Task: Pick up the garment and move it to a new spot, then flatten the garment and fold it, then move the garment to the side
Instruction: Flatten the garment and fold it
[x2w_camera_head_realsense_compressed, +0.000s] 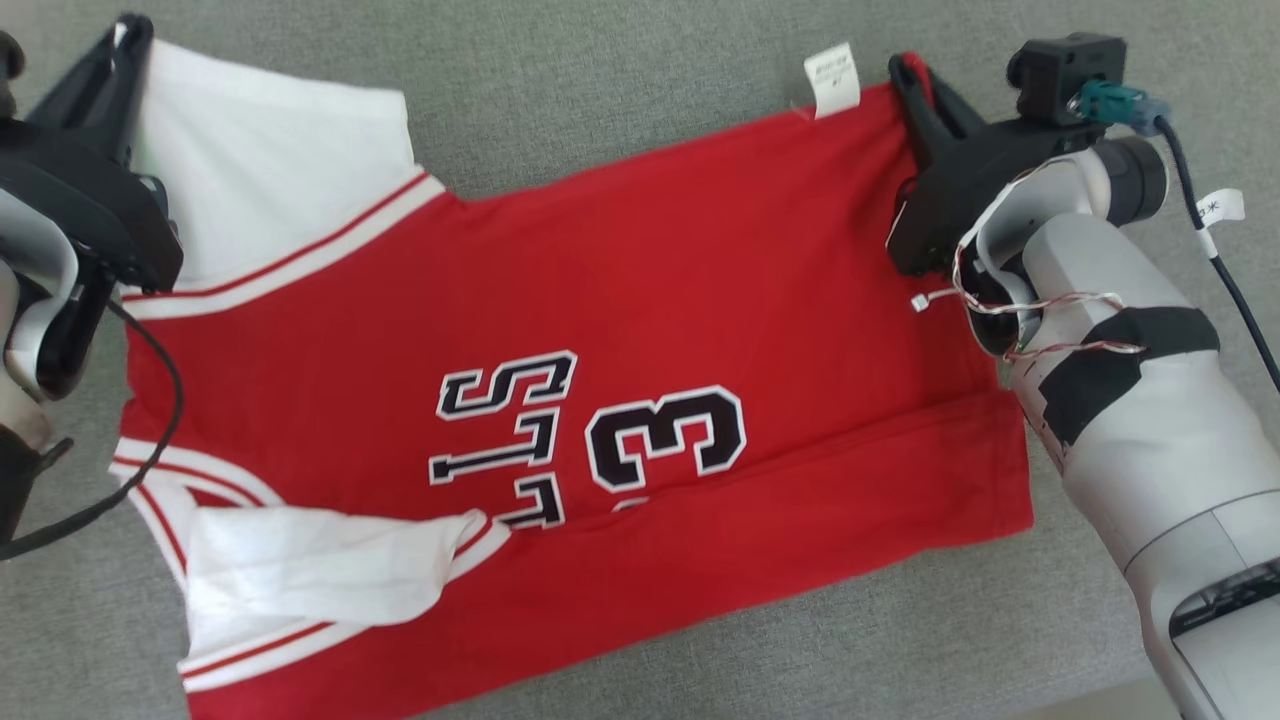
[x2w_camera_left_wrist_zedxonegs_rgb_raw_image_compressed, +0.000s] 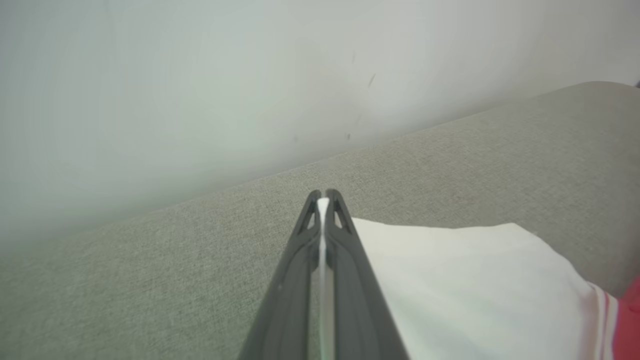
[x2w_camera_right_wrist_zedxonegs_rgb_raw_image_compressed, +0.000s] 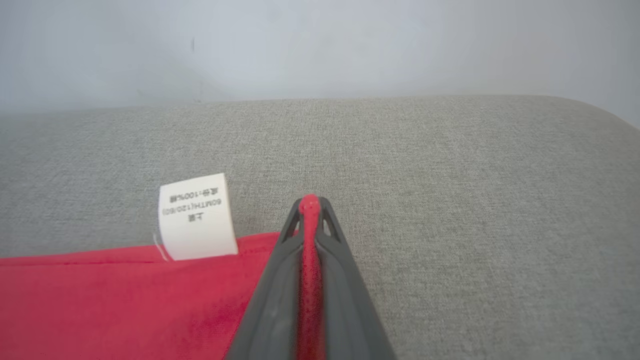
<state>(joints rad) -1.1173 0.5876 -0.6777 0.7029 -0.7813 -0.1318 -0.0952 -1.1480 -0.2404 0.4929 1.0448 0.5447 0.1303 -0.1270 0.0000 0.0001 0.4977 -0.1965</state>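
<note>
Along its far edge, the garment (x2w_camera_head_realsense_compressed: 640, 300) is pinched tight by left gripper (x2w_camera_head_realsense_compressed: 128, 40) and right gripper (x2w_camera_head_realsense_compressed: 908, 75), presumably for folding.

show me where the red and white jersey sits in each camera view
Head view: the jersey spreads across the middle, from upper left to lower right.
Left wrist view: its white sleeve lies at the lower right, pinched in the shut left gripper.
Right wrist view: its red edge fills the lower left, pinched in the shut right gripper.
Shared landmark: the grey fabric surface under it.
</note>
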